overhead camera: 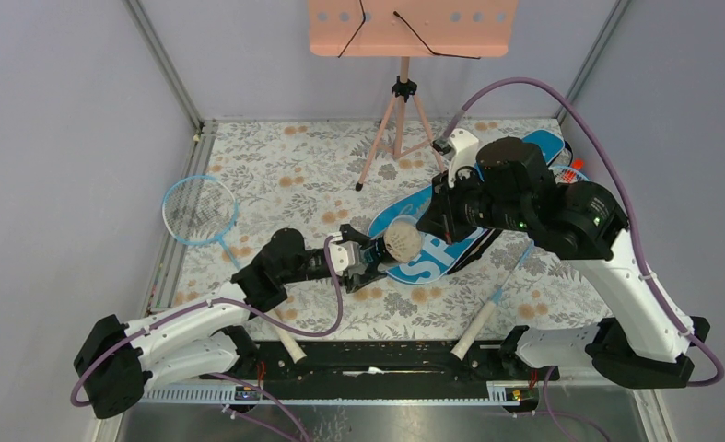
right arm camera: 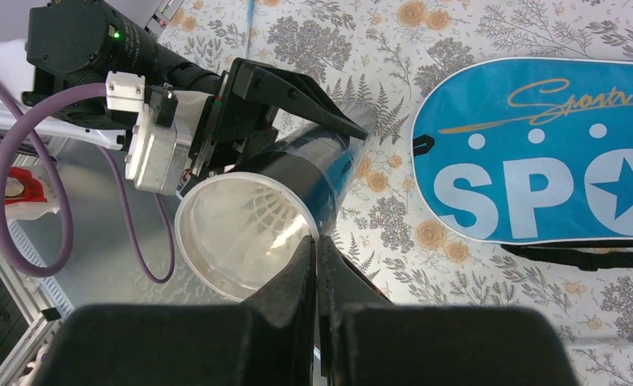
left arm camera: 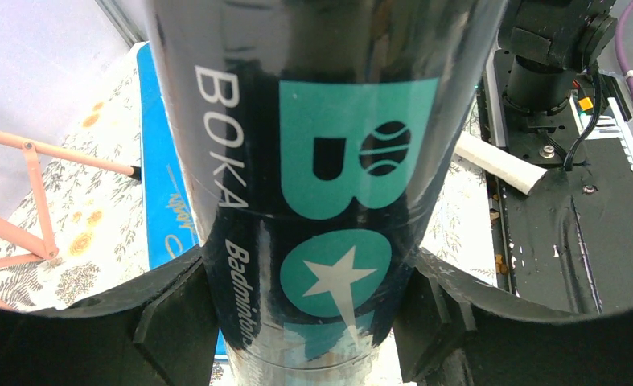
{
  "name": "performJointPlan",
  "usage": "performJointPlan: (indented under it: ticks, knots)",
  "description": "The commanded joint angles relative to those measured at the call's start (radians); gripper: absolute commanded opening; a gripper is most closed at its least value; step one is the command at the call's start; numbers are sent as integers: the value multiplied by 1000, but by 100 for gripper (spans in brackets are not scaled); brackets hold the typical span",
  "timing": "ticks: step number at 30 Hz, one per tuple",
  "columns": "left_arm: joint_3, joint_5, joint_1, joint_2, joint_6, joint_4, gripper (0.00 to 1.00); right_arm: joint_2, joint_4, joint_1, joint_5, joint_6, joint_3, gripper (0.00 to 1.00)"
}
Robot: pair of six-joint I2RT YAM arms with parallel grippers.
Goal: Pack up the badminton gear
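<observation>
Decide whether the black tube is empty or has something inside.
Not empty: the black tube shows white shuttlecock feathers inside its pale-rimmed end. How many, cannot tell.

A robot lab cell: grey panel walls [overhead camera: 54, 138], aluminium frame posts [overhead camera: 165, 64], black mounting rail [overhead camera: 377, 368] fronting the table [overhead camera: 275, 157].

Overhead, plus wrist close-ups sharing tube [right arm camera: 329, 173]

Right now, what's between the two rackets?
Seen from the top camera: the left gripper holding the tube, then the bag, lie between the left racket and the right racket. The shut right gripper is at the tube's mouth.
</observation>
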Motion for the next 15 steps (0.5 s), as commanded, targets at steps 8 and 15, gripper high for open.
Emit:
performJointPlan:
  ticks: [8,15]
  knots:
    - [14,-24,-11,-3,1,-37,0,45,-57,-1,-26,-34,43,0]
    - [16,-31,-10,-3,1,-38,0,48,-97,0,48,-65,60,0]
